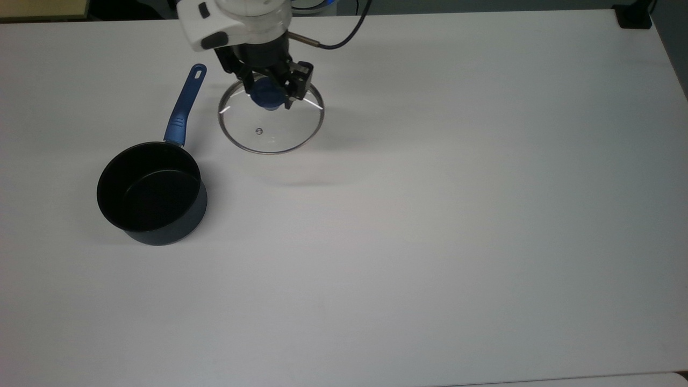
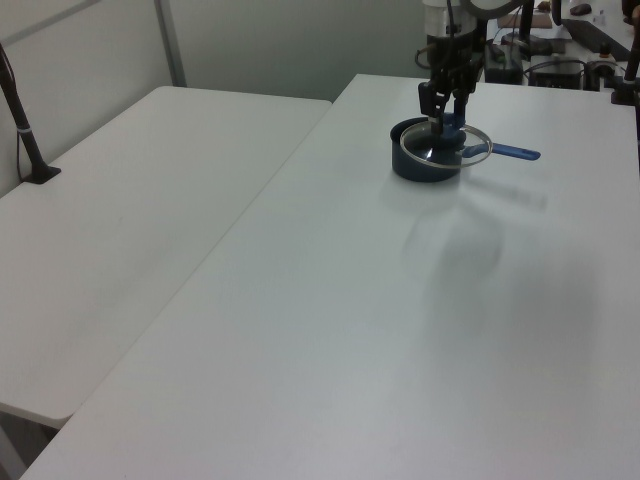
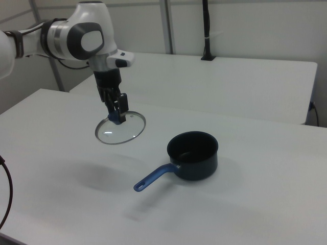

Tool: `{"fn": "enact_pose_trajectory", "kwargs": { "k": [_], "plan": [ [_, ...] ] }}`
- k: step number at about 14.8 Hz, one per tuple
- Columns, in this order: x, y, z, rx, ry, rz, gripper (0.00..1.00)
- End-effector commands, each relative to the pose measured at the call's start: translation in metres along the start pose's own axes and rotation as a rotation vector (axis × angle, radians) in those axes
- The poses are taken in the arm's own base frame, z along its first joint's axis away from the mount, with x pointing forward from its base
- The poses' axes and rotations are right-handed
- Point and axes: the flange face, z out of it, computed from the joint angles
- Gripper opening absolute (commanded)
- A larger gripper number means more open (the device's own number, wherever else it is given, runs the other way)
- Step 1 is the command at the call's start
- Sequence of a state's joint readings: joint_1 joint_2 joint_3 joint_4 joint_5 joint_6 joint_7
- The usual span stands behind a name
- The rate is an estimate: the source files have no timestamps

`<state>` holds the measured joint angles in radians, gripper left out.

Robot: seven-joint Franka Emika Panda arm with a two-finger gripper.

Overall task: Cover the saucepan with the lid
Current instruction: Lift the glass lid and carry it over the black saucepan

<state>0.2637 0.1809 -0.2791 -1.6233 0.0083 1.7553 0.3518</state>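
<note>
- Gripper [image 1: 270, 95] clamped on the blue knob [image 1: 264, 97] of the lid [image 1: 271, 121]; lid hangs off the table [image 1: 430, 242], roughly level, shadow below it.
- Pan [image 1: 152, 192] sits on table, open, well apart from lid: toward top view's lower left, right view's right.
- Pan handle [image 1: 184, 107] runs up-and-right in top view, its end near lid's rim — prob. needs clearance when crossing.
- No brand/writing readable.

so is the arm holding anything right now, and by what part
Yes. The gripper is shut on the lid, holding it by its blue knob. The lid hangs in the air above the table, off to the side of the saucepan.
</note>
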Motion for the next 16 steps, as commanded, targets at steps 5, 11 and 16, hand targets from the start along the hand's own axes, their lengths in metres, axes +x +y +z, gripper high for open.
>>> {"fn": "enact_pose_trajectory", "kwargs": {
  "k": [5,11,16],
  "plan": [
    [0.053,0.052,0.006,-0.053,0.019,0.101,0.31],
    [0.095,0.092,0.016,-0.066,0.069,0.173,0.3],
    [0.102,0.106,0.015,-0.033,0.094,0.205,0.29]
  ]
}}
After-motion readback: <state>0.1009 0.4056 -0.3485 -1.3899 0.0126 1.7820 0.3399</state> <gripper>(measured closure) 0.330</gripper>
